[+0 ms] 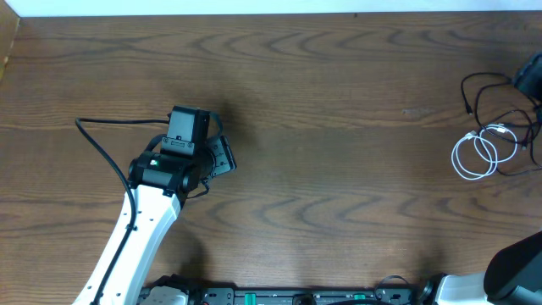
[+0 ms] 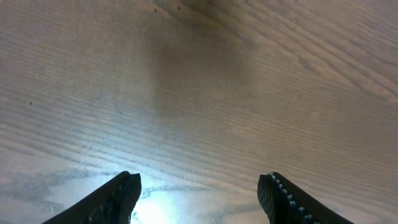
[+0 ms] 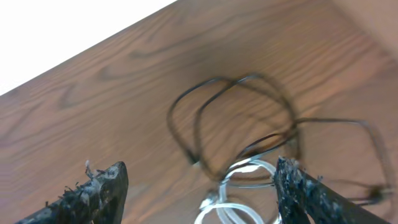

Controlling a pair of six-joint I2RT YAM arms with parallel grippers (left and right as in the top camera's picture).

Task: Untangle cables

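Observation:
The white cable (image 1: 474, 156) lies coiled in loops at the far right of the table, overlapped by the thin black cable (image 1: 491, 95), which loops around and over it. In the right wrist view the black cable (image 3: 205, 118) forms wide loops above the white coil (image 3: 239, 180), which lies between my fingers. My right gripper (image 3: 199, 190) is open above the cables, touching nothing. My left gripper (image 2: 199, 193) is open and empty over bare wood; its arm (image 1: 182, 152) is at the table's left.
The brown wooden table (image 1: 322, 102) spans the view. My right gripper shows at the right edge above the black cable. The right arm's body (image 1: 517, 267) shows at the lower right corner. The left arm's own thick black cable (image 1: 102, 144) trails left.

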